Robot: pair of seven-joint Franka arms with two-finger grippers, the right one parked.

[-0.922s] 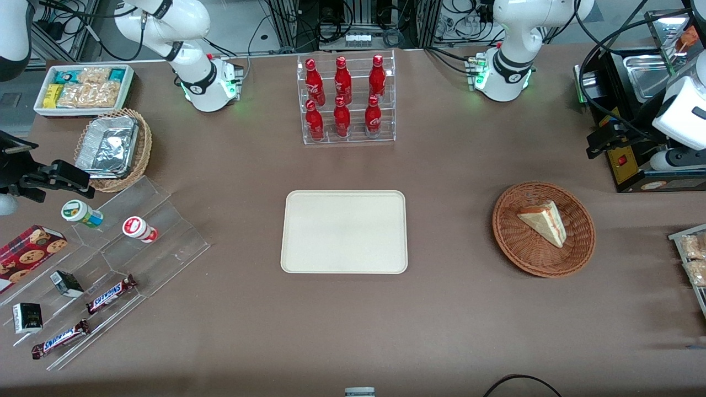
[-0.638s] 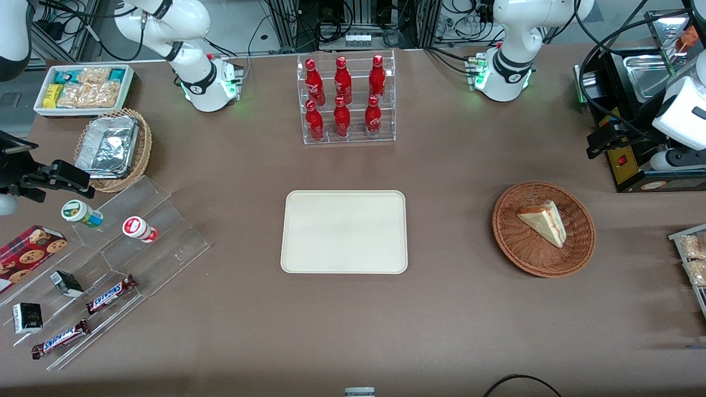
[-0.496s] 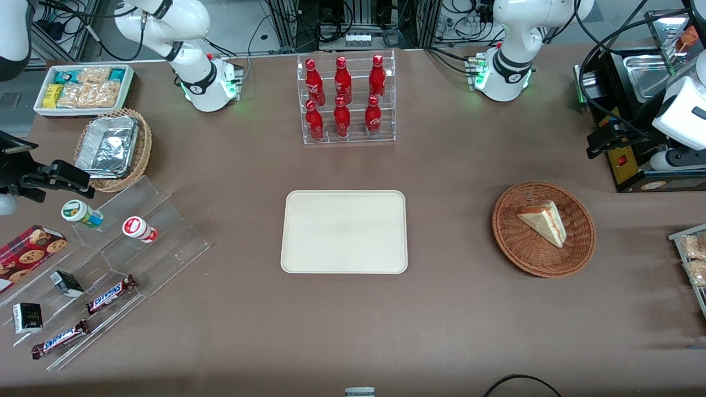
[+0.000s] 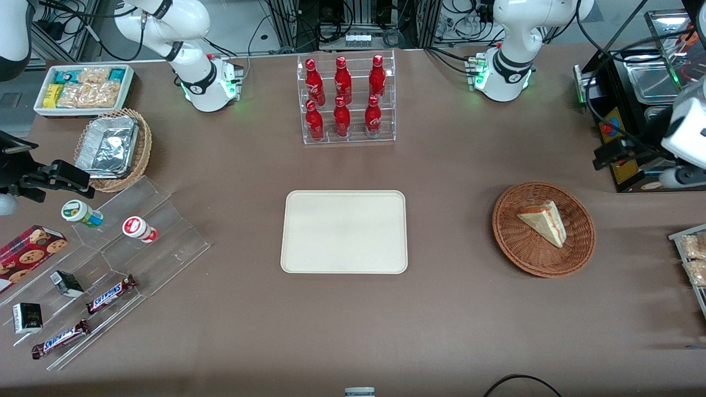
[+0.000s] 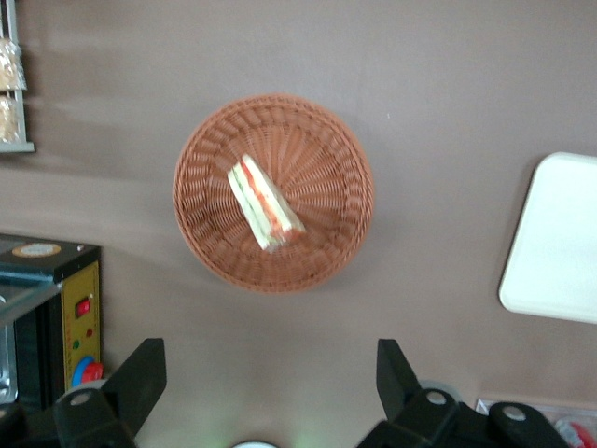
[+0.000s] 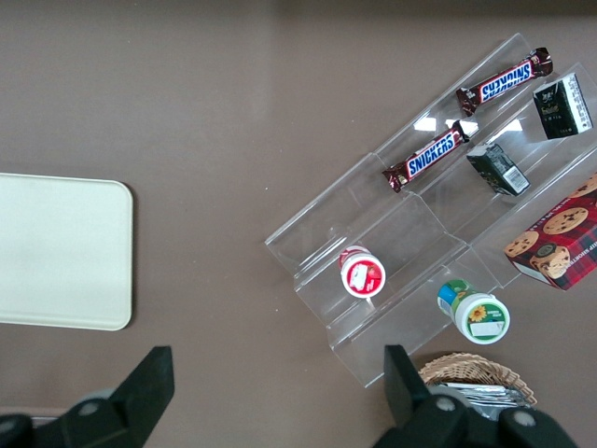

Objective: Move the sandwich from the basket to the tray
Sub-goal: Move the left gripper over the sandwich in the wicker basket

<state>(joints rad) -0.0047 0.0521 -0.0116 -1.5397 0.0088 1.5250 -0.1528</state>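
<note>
In the basket [image 4: 544, 229], the sandwich [image 4: 543, 222] lies on its side, its red and green filling edge facing the working arm's end of the table. The tray [image 4: 344, 231] sits well apart, toward the table's middle. The gripper [image 5: 266, 392] hangs high above the table, near the basket but farther from the front camera, its fingers [image 5: 140, 378] spread wide with nothing between them. A good approach would centre over the wedge, turn the jaws across its flat bread faces (not the tapering point), then descend and close gently.
</note>
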